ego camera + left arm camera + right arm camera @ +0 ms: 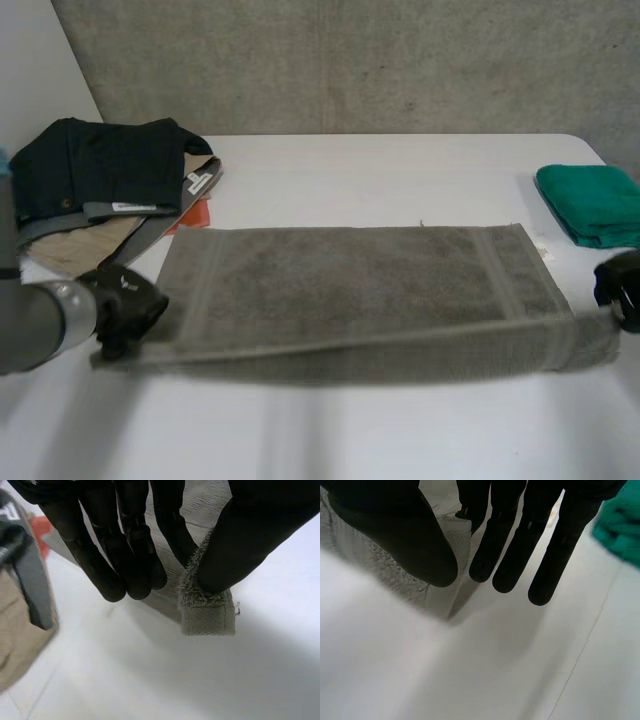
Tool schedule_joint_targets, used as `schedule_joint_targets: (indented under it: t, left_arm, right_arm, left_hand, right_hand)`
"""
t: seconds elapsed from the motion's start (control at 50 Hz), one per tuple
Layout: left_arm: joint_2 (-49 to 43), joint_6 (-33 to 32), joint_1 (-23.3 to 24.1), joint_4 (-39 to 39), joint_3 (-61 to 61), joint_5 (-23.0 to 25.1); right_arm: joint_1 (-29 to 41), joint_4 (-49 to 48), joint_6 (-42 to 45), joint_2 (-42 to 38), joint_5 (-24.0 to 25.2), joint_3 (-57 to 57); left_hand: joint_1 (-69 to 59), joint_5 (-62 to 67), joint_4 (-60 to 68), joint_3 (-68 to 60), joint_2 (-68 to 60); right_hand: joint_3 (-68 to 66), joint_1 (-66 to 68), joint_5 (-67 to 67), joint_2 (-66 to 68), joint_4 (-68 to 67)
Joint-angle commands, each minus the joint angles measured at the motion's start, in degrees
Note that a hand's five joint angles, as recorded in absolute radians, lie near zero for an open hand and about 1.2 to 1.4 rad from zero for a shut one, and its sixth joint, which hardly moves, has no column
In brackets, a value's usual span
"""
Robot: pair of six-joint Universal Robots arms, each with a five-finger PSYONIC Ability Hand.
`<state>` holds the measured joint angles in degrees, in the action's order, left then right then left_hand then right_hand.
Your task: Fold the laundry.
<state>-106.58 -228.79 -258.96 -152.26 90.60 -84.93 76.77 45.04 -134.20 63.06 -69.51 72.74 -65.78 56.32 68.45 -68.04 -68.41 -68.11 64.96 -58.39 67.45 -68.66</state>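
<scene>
A grey towel (350,290) lies spread lengthwise across the middle of the white table (380,165). Its near long edge is raised and stretched between my two hands. My left hand (125,305) is at the near left corner. In the left wrist view that corner (207,615) is pinched between the thumb (240,545) and the straight fingers (130,555). My right hand (622,290) is at the near right corner. There the towel (375,565) runs in under the thumb (405,530), held against the straight fingers (545,545).
A pile of dark and tan clothes (110,185) with something orange (195,215) under it sits at the back left, close beside my left hand (20,605). A folded green towel (595,205) lies at the right edge, just past my right hand's fingers (620,530).
</scene>
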Motion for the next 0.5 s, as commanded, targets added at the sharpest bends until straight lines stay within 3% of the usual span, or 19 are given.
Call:
schedule_joint_targets:
  t: [0.02, 0.26, 0.48, 0.5]
  left_arm:
    - [-11.43, 10.36, 4.95, -2.34, -17.79, -5.15]
    - [-31.82, 15.47, 8.38, -2.34, -50.75, -11.66]
    - [-44.41, 12.23, 8.91, -2.25, -68.80, -13.86]
    - [-45.37, 11.79, 9.26, -2.33, -69.76, -13.69]
  right_arm:
    - [5.57, -17.14, -13.79, -3.11, -1.15, -2.07]
    - [12.26, -35.44, -20.84, -13.39, -10.81, -11.73]
    - [15.25, -39.32, -20.67, -23.50, -14.77, -23.51]
    - [15.69, -39.32, -20.67, -25.25, -15.12, -25.61]
  left_hand:
    - [-14.22, 13.68, 11.55, -11.96, -11.59]
    - [-14.22, 13.68, 11.55, -11.96, -11.59]
    - [-14.22, 13.68, 11.55, -11.96, -11.59]
    - [-3.25, 2.71, 0.58, -0.99, -0.61]
  right_hand:
    - [-11.89, 15.04, -11.61, 12.55, -11.34]
    - [-11.89, 15.04, -11.61, 12.55, -11.34]
    - [-11.89, 15.04, -11.61, 12.55, -11.34]
    - [-11.37, 14.51, -11.08, 12.02, -10.82]
